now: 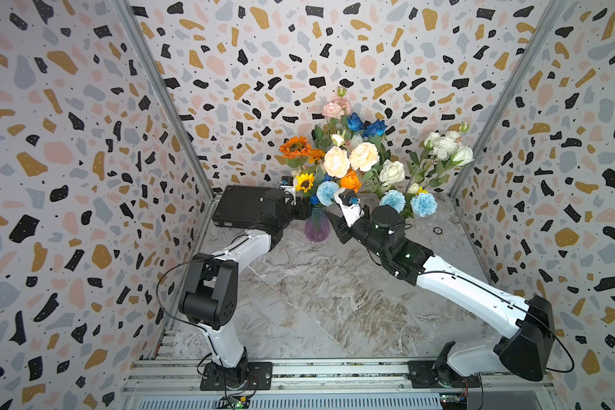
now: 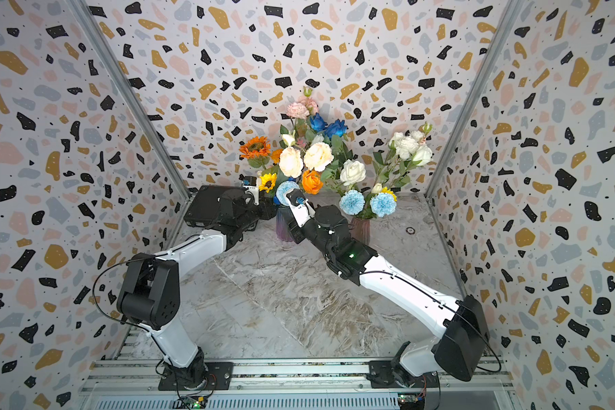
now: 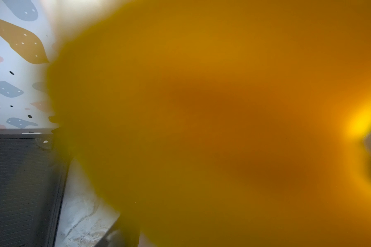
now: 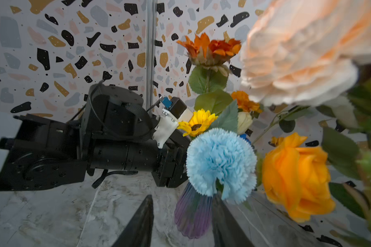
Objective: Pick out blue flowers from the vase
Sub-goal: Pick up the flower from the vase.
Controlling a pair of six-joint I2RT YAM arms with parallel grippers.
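Note:
A purple ribbed vase (image 1: 316, 227) (image 4: 193, 216) holds a mixed bunch. The blue flowers in it are a pale pom-pom (image 1: 327, 192) (image 4: 221, 162) low at the front, two deep blue roses (image 1: 364, 125) high at the back and deep blue blooms low by the vase's neck. Two more pale blue pom-poms (image 1: 409, 203) (image 2: 368, 203) stand in a second vase (image 2: 361, 230) to the right. My right gripper (image 4: 182, 195) (image 1: 337, 227) is open just right of the purple vase, which shows between its fingers (image 4: 141, 222). My left gripper (image 1: 300, 209) (image 4: 171, 171) reaches the vase's neck from the left, with its jaws hidden behind the pom-pom.
A black box (image 1: 240, 207) sits at the back left corner. A yellow sunflower (image 1: 304, 182) blurs out most of the left wrist view. An orange rose (image 4: 296, 177) and a cream rose (image 4: 298, 53) hang close to my right wrist. White roses (image 1: 448, 147) lean right.

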